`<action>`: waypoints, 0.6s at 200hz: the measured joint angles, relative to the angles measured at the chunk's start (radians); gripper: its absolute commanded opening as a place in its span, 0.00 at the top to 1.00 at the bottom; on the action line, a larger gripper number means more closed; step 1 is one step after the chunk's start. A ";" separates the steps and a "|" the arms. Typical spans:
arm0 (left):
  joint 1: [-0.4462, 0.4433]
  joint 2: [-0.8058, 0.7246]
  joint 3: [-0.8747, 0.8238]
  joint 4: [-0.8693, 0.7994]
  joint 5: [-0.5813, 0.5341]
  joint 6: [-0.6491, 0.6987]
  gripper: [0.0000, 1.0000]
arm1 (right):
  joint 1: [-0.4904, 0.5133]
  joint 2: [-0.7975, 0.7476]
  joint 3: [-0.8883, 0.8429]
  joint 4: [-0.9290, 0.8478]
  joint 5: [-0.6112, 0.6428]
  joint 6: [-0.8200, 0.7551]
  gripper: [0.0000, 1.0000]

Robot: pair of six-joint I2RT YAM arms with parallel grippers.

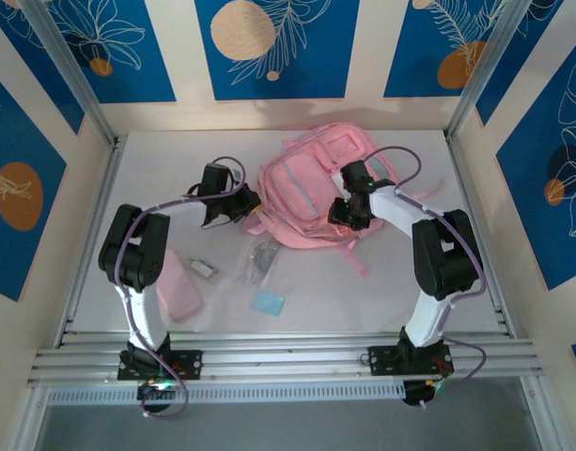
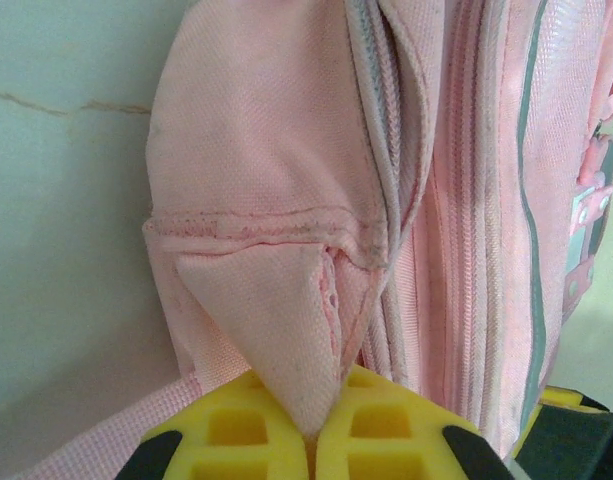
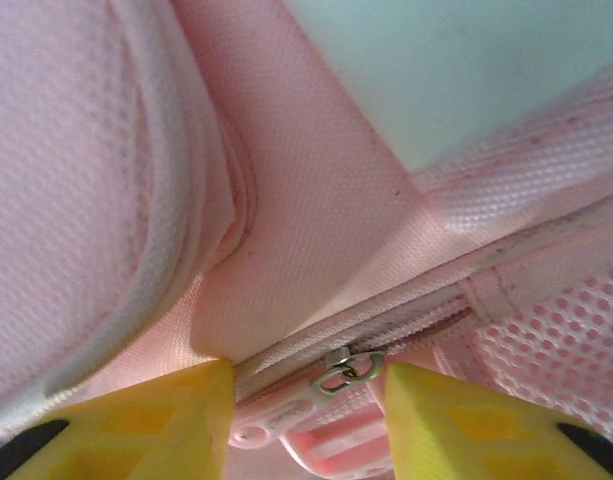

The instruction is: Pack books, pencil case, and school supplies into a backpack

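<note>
The pink backpack [image 1: 311,183] lies at the middle back of the table. My left gripper [image 1: 246,203] is at its left edge, shut on a pointed corner of the backpack's fabric [image 2: 286,330], which sits pinched between the yellow pads [image 2: 236,430]. At the backpack's lower right side my right gripper [image 1: 349,214] stands open. Its yellow fingers [image 3: 446,420] straddle a metal zipper slider with a pink pull tab [image 3: 338,374]. The pencil case [image 1: 180,284] lies beside the left arm. A clear bag of grey items [image 1: 262,259], a light-blue pad [image 1: 267,303] and a small whitish clip [image 1: 205,268] lie in front. The books are out of view.
Thin pink straps [image 1: 358,256] trail from the backpack toward the front. Aluminium frame posts [image 1: 76,80] and patterned walls close in the table on three sides. The left arm's elbow [image 1: 132,249] hangs over the pencil case's edge.
</note>
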 measured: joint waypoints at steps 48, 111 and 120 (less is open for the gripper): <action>0.000 0.003 -0.003 0.013 0.000 -0.008 1.00 | 0.076 0.024 0.015 -0.032 0.122 -0.040 0.57; 0.000 0.005 -0.006 0.024 0.005 -0.015 1.00 | 0.056 0.036 0.014 -0.042 0.104 -0.070 0.78; 0.000 0.005 -0.006 0.026 0.007 -0.015 1.00 | 0.048 0.036 0.014 -0.046 0.101 -0.071 0.80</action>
